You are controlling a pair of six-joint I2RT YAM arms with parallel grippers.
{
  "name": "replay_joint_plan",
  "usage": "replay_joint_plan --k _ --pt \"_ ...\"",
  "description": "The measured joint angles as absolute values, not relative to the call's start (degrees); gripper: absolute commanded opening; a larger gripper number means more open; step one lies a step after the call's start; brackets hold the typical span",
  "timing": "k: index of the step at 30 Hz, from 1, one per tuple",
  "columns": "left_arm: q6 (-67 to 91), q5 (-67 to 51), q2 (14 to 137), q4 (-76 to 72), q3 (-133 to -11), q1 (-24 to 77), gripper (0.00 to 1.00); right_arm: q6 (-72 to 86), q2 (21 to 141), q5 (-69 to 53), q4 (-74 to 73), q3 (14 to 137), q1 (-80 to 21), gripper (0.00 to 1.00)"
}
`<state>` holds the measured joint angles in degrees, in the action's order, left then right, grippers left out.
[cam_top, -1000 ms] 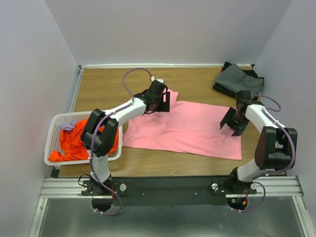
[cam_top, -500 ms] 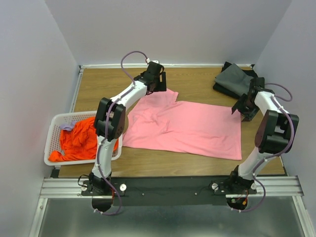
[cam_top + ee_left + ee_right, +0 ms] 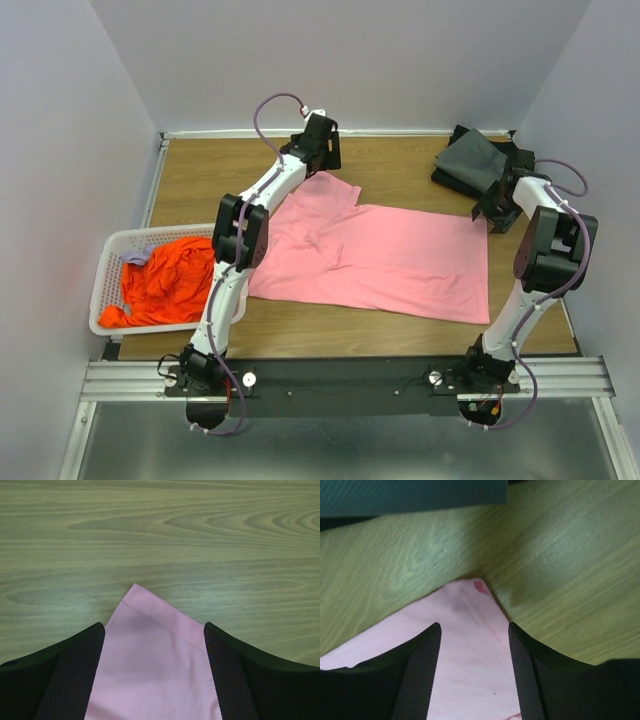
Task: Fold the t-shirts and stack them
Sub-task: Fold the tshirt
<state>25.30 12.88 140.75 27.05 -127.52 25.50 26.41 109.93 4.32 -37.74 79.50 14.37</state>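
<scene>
A light pink t-shirt (image 3: 390, 262) lies spread flat on the wooden table. My left gripper (image 3: 324, 157) is at its far sleeve corner. In the left wrist view the gripper (image 3: 154, 630) is open, with the pink sleeve corner (image 3: 150, 650) lying between the fingers. My right gripper (image 3: 493, 208) is at the shirt's far right corner. In the right wrist view this gripper (image 3: 474, 630) is also open, and the pink corner (image 3: 467, 607) lies between its fingers. Folded dark grey t-shirts (image 3: 480, 163) sit at the back right. An orange t-shirt (image 3: 165, 285) fills the basket.
The white slotted basket (image 3: 108, 262) stands at the left table edge, with a bit of lilac cloth (image 3: 135, 257) in it. The dark grey cloth (image 3: 410, 492) lies just beyond my right gripper. Side walls stand close on both sides.
Both arms have reached farther back: the left from the shirt's middle to the far sleeve corner, the right from the shirt's right edge to its far right corner. The right jaws have narrowed somewhat.
</scene>
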Motion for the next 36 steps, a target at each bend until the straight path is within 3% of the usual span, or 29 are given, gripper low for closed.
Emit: replay_joint_plan --k 5,12,26,30,32,33,36 --pt "25.56 13.04 141.75 26.44 -127.85 25.28 0.88 26.09 113.25 4.36 -36.18 80.99 14.92 0.58" --pt "25.78 13.04 143.87 25.85 -128.03 25.19 0.88 25.87 114.76 4.29 -34.37 81.01 15.07 0.43" --pt "26.26 15.05 146.93 25.12 -130.54 24.82 0.86 25.8 113.78 3.79 -31.75 78.76 15.07 0.4" --pt "26.22 16.01 147.04 23.97 -130.82 24.8 0.8 25.78 113.27 3.7 -30.87 77.91 15.09 0.4" --pt "26.22 16.08 147.52 23.49 -131.33 24.8 0.74 25.78 113.12 3.68 -30.52 77.67 15.09 0.4" --pt "26.24 16.08 147.94 23.33 -131.72 24.8 0.67 25.8 113.1 3.68 -30.46 77.6 15.09 0.4" --pt "26.06 16.12 148.75 23.14 -131.83 24.8 0.62 25.78 113.08 3.62 -30.44 77.58 15.09 0.4"
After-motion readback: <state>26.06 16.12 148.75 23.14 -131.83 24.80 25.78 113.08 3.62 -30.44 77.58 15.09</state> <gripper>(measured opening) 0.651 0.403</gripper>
